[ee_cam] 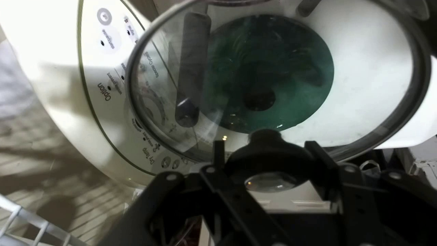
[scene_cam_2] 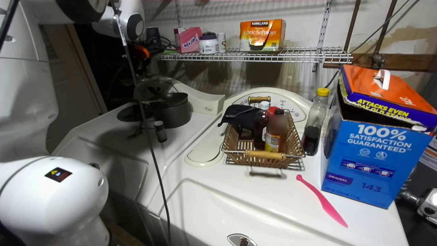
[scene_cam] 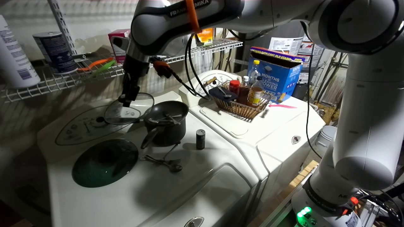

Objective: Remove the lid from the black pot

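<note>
The see-through lid (scene_cam: pixel 143 102) hangs tilted in the air in an exterior view, beside and to the left of the black pot (scene_cam: pixel 172 134). My gripper (scene_cam: pixel 127 102) is shut on the lid's dark knob. In the wrist view the knob sits between the two fingers of my gripper (ee_cam: pixel 266 147), and the lid's rim (ee_cam: pixel 421 73) spans the upper picture. The pot stands upright on the white machine with its top uncovered and utensils lying across it. It also shows in an exterior view (scene_cam_2: pixel 175 112), where the fingertips are too dark to make out.
A dark green disc (scene_cam: pixel 104 162) lies in front of the pot. A small can (scene_cam: pixel 200 139) and several utensils (scene_cam: pixel 164 162) lie near it. A wicker basket (scene_cam_2: pixel 263 160) of bottles and a blue box (scene_cam_2: pixel 372 167) stand on the adjoining machine. A wire shelf (scene_cam: pixel 91 74) hangs behind.
</note>
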Robot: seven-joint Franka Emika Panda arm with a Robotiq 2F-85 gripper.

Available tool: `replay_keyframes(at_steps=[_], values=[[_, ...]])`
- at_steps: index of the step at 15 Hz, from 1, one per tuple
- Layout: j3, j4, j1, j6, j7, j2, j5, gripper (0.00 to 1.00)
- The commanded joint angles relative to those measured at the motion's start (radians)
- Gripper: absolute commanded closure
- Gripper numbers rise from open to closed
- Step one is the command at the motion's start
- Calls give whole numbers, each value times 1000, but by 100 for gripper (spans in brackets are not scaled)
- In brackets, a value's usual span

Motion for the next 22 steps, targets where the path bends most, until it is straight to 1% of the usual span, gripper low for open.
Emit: replay_keyframes(at_steps=[1, 2, 8, 13, 15, 18, 22], values=[[2, 7, -1, -4, 4, 3, -4, 66], [3, 21, 1, -27, 3, 18, -6, 66], [46, 155, 3, -118, -157, 154, 4, 66], [63, 305, 18, -211, -288, 276, -9, 66], [65, 371, 30, -248, -336, 327, -11, 66], [64, 473, 56, -333, -391, 404, -18, 66], [62, 605, 100, -395, -467, 509, -26, 66]])
